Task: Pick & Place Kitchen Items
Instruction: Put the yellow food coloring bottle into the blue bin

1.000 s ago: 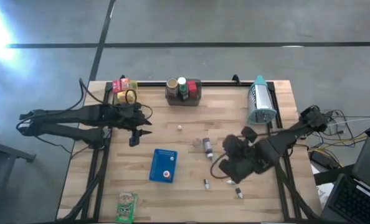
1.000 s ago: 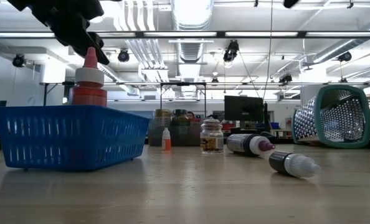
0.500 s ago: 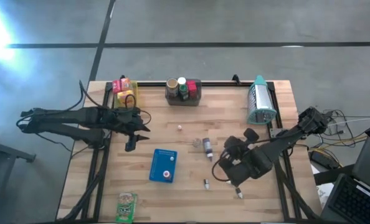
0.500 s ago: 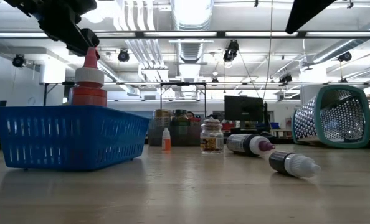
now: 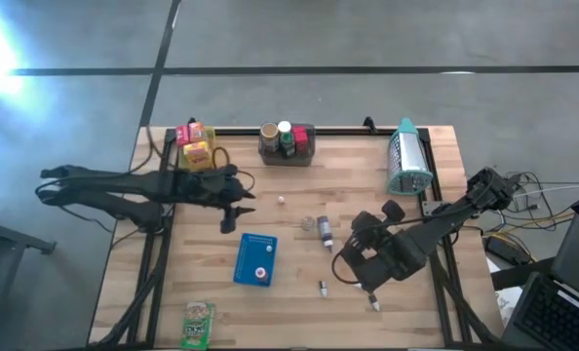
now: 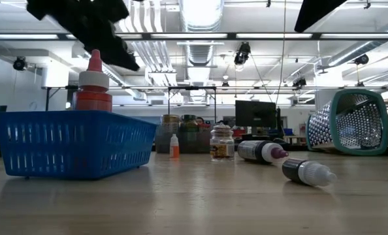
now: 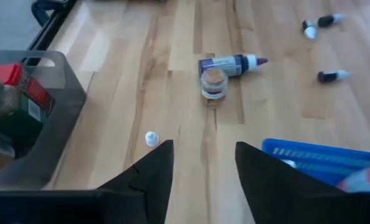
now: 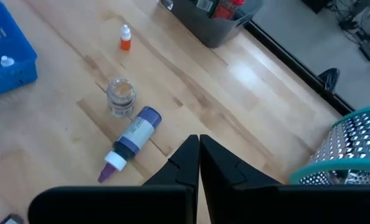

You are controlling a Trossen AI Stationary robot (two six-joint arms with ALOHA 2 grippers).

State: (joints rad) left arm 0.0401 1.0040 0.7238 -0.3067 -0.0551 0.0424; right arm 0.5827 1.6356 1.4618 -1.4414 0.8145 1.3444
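The left end effector has swung toward the blue basket, fingers apart, apparently empty. The right end effector hovers closed beside the purple-capped bottle lying on the counter.

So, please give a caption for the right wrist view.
Shut right end effector above a lying purple-capped bottle and small jar.

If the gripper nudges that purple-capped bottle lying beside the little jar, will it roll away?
Probably. The purple-capped bottle looks round-bodied and lies on its side, so a sideways push could set it rolling. The jar near it might block one direction. It seems small and likely light.
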